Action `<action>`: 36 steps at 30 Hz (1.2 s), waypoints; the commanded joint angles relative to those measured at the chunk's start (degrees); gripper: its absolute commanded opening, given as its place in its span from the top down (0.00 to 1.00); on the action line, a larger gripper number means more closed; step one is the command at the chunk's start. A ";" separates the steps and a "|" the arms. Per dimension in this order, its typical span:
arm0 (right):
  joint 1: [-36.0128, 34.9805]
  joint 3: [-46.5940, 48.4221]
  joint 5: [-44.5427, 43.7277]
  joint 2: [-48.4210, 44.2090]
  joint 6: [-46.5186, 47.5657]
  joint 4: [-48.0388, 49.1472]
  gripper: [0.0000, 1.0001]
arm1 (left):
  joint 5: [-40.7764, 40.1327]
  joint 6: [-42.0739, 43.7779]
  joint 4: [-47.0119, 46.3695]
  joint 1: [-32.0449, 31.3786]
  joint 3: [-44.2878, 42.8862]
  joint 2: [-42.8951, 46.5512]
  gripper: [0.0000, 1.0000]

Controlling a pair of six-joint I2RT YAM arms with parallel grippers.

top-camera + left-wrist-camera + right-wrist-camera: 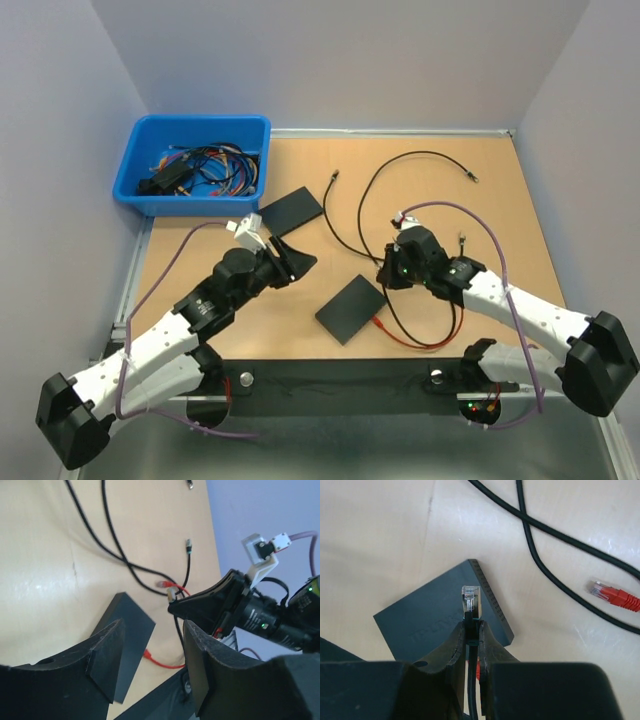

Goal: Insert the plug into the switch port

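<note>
While right fingers [447,650] pinch plug [471,600] near switch [430,625] bearing faint unreadable lettering, left fingers [107,650] spread.

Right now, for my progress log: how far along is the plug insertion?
Done: the right gripper is shut on the clear plug. In hand: it holds that plug close to the dark switch, near its vented edge. Left: the plug is not in a port yet, so insertion remains. The left gripper is open and empty.
</note>
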State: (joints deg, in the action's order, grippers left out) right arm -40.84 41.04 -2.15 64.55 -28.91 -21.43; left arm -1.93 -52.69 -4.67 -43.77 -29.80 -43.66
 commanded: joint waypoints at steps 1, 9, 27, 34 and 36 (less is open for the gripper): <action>0.06 -3.50 -5.57 -1.10 -8.43 -1.69 0.99 | 3.50 -3.55 0.89 0.26 4.56 3.40 0.39; 0.06 -7.90 -11.64 -0.40 -14.95 -3.09 1.00 | 10.63 -9.27 0.89 -0.09 12.22 3.41 0.39; -0.03 -12.47 -4.53 6.72 -21.89 -0.99 1.00 | 9.85 -11.12 -2.10 -4.22 14.77 -3.19 0.40; -2.22 -12.56 0.74 10.32 -25.85 5.78 0.99 | 8.09 -12.00 -2.28 -4.83 14.60 -2.05 0.41; -3.28 -11.25 1.62 13.04 -27.16 7.89 0.99 | 7.91 -12.35 -2.19 -4.92 14.86 -0.99 0.41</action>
State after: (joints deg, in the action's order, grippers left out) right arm -41.67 30.52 -5.76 72.55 -51.90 -16.29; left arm 7.18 -64.18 -4.80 -48.34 -15.55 -46.78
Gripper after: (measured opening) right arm 0.137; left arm 0.599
